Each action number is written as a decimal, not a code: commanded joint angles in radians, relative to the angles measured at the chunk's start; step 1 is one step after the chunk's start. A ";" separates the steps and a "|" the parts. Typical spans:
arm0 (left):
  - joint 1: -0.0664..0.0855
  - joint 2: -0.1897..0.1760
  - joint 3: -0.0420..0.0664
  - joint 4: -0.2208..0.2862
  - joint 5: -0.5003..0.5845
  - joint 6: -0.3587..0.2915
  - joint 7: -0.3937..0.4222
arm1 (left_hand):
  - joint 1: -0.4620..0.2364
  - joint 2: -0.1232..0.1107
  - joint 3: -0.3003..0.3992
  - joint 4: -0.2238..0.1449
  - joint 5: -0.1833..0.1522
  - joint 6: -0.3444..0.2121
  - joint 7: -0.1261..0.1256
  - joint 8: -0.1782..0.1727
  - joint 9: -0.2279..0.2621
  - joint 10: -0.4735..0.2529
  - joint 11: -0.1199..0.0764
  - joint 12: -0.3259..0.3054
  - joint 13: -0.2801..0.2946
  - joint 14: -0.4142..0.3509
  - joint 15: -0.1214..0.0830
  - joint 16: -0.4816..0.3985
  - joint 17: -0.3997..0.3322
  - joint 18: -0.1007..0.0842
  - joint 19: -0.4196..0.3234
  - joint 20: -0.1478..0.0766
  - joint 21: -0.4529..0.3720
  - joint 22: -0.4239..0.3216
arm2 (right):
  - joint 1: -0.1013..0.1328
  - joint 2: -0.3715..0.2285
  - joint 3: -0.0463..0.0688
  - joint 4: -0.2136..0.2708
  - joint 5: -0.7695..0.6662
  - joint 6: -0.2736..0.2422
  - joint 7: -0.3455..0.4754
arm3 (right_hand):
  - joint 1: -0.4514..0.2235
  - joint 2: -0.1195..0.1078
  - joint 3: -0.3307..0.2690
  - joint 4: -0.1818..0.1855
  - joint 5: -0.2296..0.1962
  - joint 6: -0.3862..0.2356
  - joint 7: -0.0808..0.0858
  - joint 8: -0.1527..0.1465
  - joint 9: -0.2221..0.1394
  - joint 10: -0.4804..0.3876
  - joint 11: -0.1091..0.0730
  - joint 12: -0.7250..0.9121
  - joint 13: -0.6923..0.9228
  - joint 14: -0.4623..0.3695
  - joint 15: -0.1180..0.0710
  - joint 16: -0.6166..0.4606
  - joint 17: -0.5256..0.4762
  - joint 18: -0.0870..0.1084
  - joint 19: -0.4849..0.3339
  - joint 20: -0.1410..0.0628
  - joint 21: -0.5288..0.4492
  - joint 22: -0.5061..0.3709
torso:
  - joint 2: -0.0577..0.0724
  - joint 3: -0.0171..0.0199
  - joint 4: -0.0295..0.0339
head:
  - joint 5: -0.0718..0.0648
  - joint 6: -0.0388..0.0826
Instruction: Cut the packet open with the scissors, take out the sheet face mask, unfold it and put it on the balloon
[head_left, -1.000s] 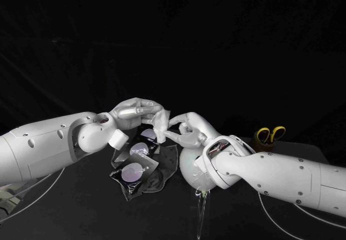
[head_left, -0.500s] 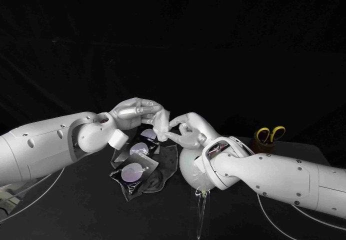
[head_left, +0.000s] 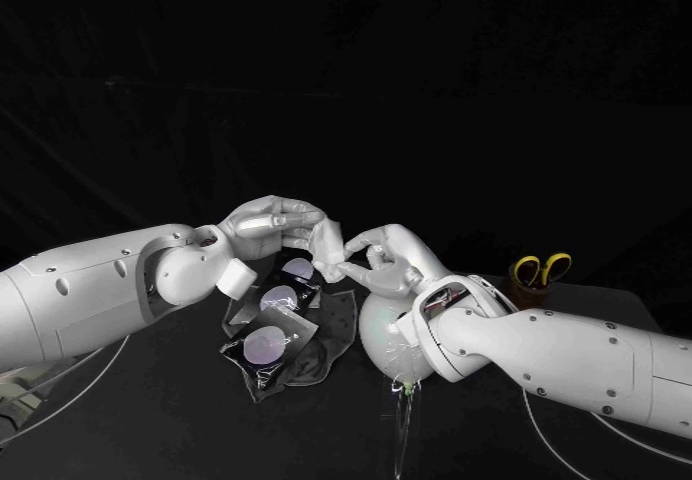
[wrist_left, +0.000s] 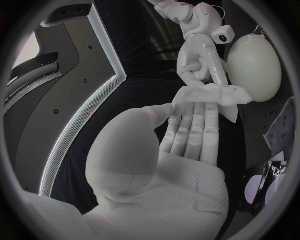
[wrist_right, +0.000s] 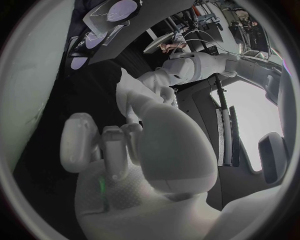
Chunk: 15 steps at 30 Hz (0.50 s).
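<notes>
2 hands (head_left: 271, 222) (head_left: 382, 258) pinch mask (wrist_left: 212, 95).

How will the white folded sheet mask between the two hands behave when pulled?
Probably floppy: the white folded sheet mask sags in soft creases where the left hand and right hand hold it. It looks thin, so likely light and easy to tear.

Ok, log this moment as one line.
left robot hand: holds mask | right robot hand: holds mask | packet: on table | balloon: bare | scissors: in holder
</notes>
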 joint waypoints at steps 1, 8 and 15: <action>0.002 0.000 0.001 0.001 0.001 0.000 0.011 | 0.008 0.001 0.044 -0.036 0.003 0.001 0.004 0.004 0.002 -0.009 0.000 -0.001 -0.001 0.008 0.002 -0.005 -0.001 0.010 -0.006 0.000 0.005 0.001 | 0.000 -0.008 0.000 0.010 -0.001 0.001 0.015 | -0.016 -0.009 -0.001 0.004 -0.001 -0.008 -0.004 0.005 0.004 0.045 -0.009 -0.010 0.170 0.106 -0.010 0.003 0.263 0.003 -0.001 -0.007 -0.010 0.179 | -0.001 -0.0002 -0.0001 | 0.001 0.000; 0.002 0.001 0.001 0.000 -0.002 0.000 0.010 | 0.008 0.001 0.044 -0.036 0.003 0.001 0.004 0.004 0.002 -0.009 0.000 -0.001 -0.001 0.008 0.002 -0.005 -0.001 0.010 -0.006 0.000 0.005 0.001 | 0.000 -0.019 0.000 0.023 0.001 0.021 0.014 | -0.059 -0.028 -0.024 0.028 -0.001 -0.030 0.007 -0.004 0.000 0.037 -0.002 -0.026 0.161 0.106 -0.006 0.003 0.263 0.006 -0.010 -0.007 -0.032 0.173 | 0.000 -0.0003 -0.0002 | 0.001 0.001; 0.002 0.003 0.001 0.000 -0.002 0.000 0.010 | 0.008 0.001 0.044 -0.036 0.003 0.001 0.004 0.004 0.002 -0.009 0.000 -0.001 -0.001 0.008 0.002 -0.005 -0.001 0.010 -0.006 0.000 0.005 0.001 | 0.000 -0.013 0.000 0.023 0.004 0.041 0.012 | -0.078 -0.041 -0.043 0.044 -0.001 -0.084 0.037 -0.042 -0.019 0.022 0.023 -0.050 0.149 0.106 0.014 0.003 0.263 0.010 -0.024 0.005 -0.063 0.166 | 0.000 -0.0008 0.0007 | -0.001 -0.001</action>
